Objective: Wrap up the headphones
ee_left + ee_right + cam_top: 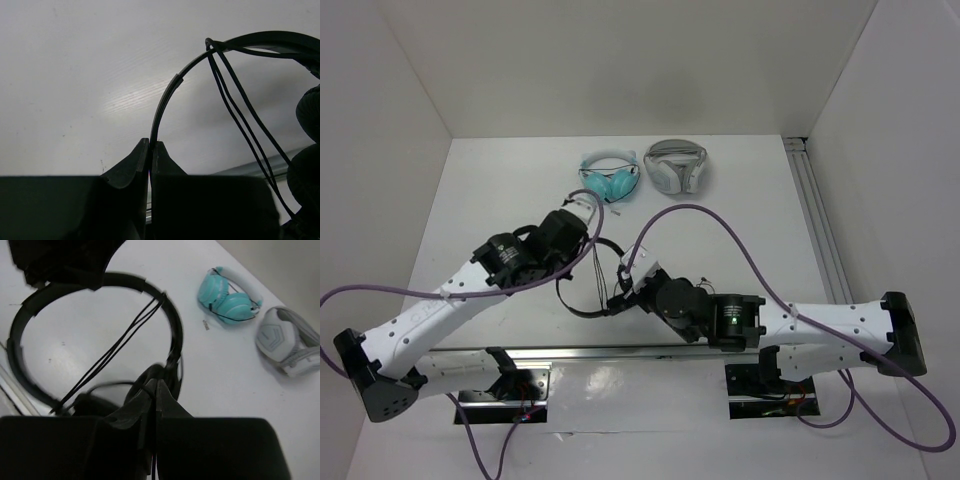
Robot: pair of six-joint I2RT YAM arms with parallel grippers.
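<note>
The black headphones (566, 296) are held between my two arms at the table's middle. My left gripper (151, 143) is shut on the thin headband (168, 95), which arcs up and to the right from the fingertips. Strands of the thin black cable (240, 115) run down from the headband toward an earpad (308, 115). My right gripper (156, 385) is shut on the cable (102, 386) just in front of the earpads (150, 377). The headband (20, 320) loops round to the left, with cable strands crossing it. In the top view the left gripper (576, 262) and the right gripper (623, 290) are close together.
Teal headphones (611, 178) and bulkier white-grey headphones (676, 165) lie at the back of the table; both show in the right wrist view, teal (227, 295) and white-grey (287, 340). A metal rail (620, 352) runs along the near edge. White walls enclose the table.
</note>
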